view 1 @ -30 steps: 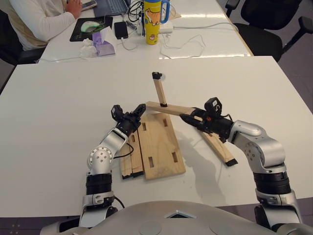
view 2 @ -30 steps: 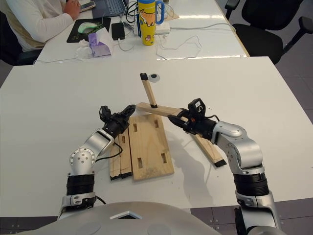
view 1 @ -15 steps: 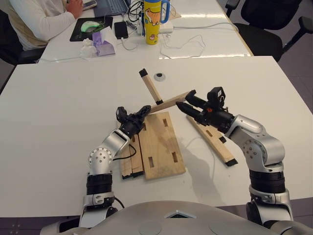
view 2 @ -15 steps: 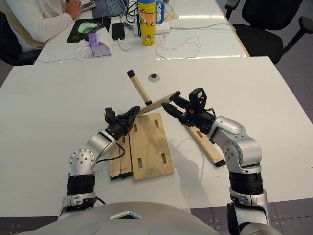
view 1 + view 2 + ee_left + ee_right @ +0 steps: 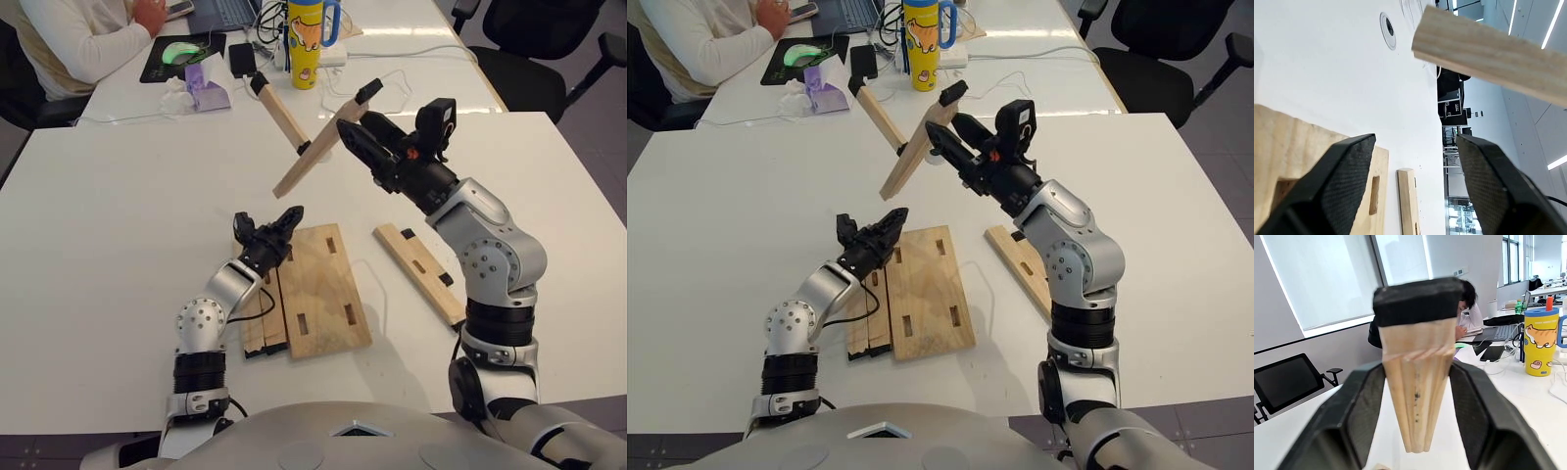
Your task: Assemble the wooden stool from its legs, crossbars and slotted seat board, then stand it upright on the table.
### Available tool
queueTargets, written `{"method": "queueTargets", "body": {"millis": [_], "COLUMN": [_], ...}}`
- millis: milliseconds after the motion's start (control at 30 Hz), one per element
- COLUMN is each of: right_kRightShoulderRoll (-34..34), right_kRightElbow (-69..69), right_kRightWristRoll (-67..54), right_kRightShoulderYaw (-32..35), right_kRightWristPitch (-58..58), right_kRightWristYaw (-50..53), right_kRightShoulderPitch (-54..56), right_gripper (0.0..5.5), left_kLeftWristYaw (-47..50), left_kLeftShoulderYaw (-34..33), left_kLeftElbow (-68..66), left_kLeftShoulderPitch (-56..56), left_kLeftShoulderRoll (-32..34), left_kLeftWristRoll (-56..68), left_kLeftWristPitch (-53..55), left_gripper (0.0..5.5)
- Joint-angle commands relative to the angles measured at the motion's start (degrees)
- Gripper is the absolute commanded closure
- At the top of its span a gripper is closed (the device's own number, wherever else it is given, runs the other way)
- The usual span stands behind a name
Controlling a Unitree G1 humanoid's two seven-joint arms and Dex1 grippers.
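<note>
Left eye view, read left to right; the left gripper [image 5: 266,225] is held low over the far left corner of the slotted seat board [image 5: 328,304], its fingers spread and nothing between them; this is judged a waiting post, ready to steady the board or receive the next part.

Loose sticks [image 5: 260,328] are laid side by side, touching the board's left edge; the board itself lies flat toward the near edge of the table [image 5: 98,245], slots up, presumably so legs can be pushed in from above.

A leg-and-crossbar piece [image 5: 304,166], already joined as a T, is held tilted in the air above the table's far half; it is pinched near one black-capped end by the right gripper [image 5: 351,135], the fingers pressed on either side of the wood; the lift is judged to clear the board before the piece is fitted.

A slotted leg [image 5: 423,274] lies flat, apart from the board's right side, toward the right edge.

No writing is legible on the wood; a yellow tumbler [image 5: 1541,340] on the desk behind bears a cartoon animal.
</note>
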State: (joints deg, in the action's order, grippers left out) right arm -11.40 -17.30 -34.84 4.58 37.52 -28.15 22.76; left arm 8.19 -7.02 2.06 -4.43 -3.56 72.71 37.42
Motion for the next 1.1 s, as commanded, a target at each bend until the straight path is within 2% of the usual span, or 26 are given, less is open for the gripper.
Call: {"method": "queueTargets", "body": {"millis": [33,267,700,833,1100], "right_kRightShoulderRoll": [-0.54,-1.27,-1.65,-1.21,1.40], "right_kRightElbow": [-1.01,-1.40,-0.96,-1.24,2.75], "right_kRightWristRoll": [-1.72,-2.51,-2.30,-2.18,3.11], "right_kRightShoulderYaw": [-0.09,-0.71,-0.93,-1.05,1.27], "right_kRightWristPitch": [0.25,0.30,-0.24,-0.62,-8.17], "right_kRightWristYaw": [-0.72,-0.93,-1.16,-0.77,5.55], "right_kRightShoulderPitch": [-0.29,-1.19,-2.56,-2.42,1.70], "right_gripper": [3.44,3.44,3.44,3.44,3.44], "left_kLeftWristYaw": [0.22,-0.60,-5.85,-5.06,-0.55], "left_kLeftShoulderYaw": [-2.36,-4.00,-5.52,-4.51,-3.64], "left_kLeftElbow": [-1.17,-0.92,0.29,-2.32,4.06], "left_kLeftShoulderPitch": [-3.97,-6.35,-8.39,-9.29,-5.82], "left_kLeftShoulderRoll": [-6.59,-7.09,-8.85,-9.59,-10.43], "left_kLeftWristRoll": [0.32,4.84,10.60,10.92,14.48], "left_kLeftWristPitch": [-4.53,-7.14,-14.34,-15.23,-16.20], "left_gripper": [2.26,1.35,1.34,1.34,1.34]}}
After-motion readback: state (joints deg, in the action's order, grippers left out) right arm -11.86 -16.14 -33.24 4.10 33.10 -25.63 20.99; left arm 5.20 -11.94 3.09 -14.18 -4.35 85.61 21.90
